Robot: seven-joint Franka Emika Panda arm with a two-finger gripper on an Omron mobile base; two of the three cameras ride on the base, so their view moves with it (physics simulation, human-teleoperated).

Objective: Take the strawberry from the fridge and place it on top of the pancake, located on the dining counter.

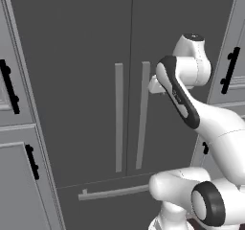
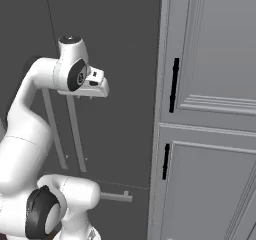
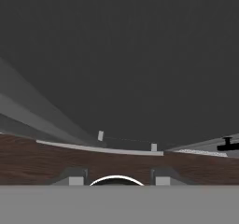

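Fridge: one tall dark grey French-door fridge (image 1: pixel 86 56) stood directly ahead of the robot, both doors shut.
Door handles: two long vertical light grey handles (image 1: pixel 118 116) ran side by side at the door seam.
Drawer handle: one horizontal bar handle (image 1: pixel 112 192) crossed the bottom drawer; its right end was covered by the arm in the left base view.
Cabinets: light grey panelled cabinets (image 2: pixel 210 109) flanked the fridge on both sides; two black handles (image 2: pixel 173 84) showed on the right-hand unit in the right base view, one above the other, and two more on the left-hand unit in the left base view.
Arm: one white arm was raised, its hand level with the upper part of the right-hand door handle.
Gripper: one gripper (image 2: pixel 95 95) sat just beside the right-hand door handle; contact could not be confirmed.
Fingers: spread apart, with nothing visibly between them; the tips (image 3: pixel 76 178) showed at the bottom of the hand view.
Room: a brown wood-grain floor (image 3: pixel 28 160) lay below the fridge in the hand view.
Hidden: the fridge interior was closed off. The top of the fridge was cut off by the frame edges.
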